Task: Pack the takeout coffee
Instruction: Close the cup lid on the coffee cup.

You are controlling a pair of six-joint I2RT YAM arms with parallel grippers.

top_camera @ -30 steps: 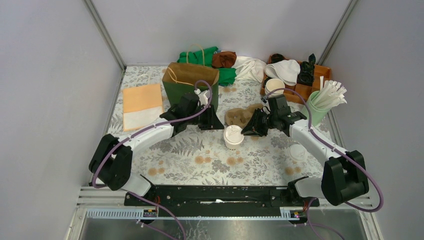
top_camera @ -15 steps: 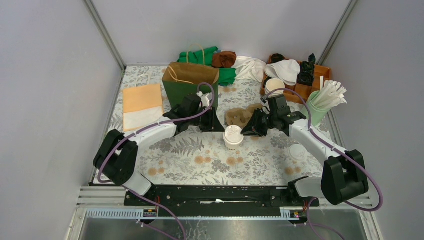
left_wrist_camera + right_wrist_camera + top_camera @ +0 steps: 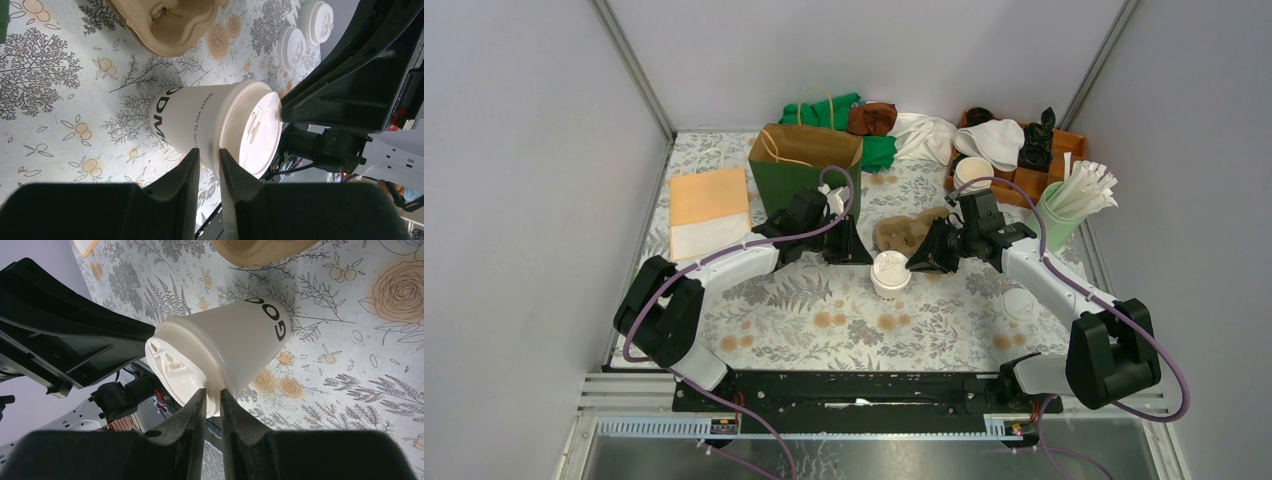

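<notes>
The coffee cup (image 3: 890, 272) is seen standing upright on the flowered tablecloth (image 3: 824, 330), near the middle, with a white lid (image 3: 172, 362) on top and dark lettering on its side. It is set just in front of the brown pulp carrier (image 3: 907, 231) — not in it.

The cup is flanked by both arms. The left gripper (image 3: 207, 152) is nearly shut, its fingertips against the lid's rim from the cup's left, with only a slim gap between them. The right gripper (image 3: 212, 391) is held against the rim in the same way from the opposite side.

A green paper bag (image 3: 802, 178) is stood open behind the left arm; its inside cannot be made out. At the far right a wooden box (image 3: 1069, 140) is filled with white and black items too small to be named, and a cream paper cup (image 3: 972, 172) is kept at its near left corner. A pale green cup (image 3: 1052, 222) is packed with white sticks (image 3: 1086, 188). Two spare lids (image 3: 292, 47) are laid flat on the cloth to the coffee cup's right — apart from it.
</notes>
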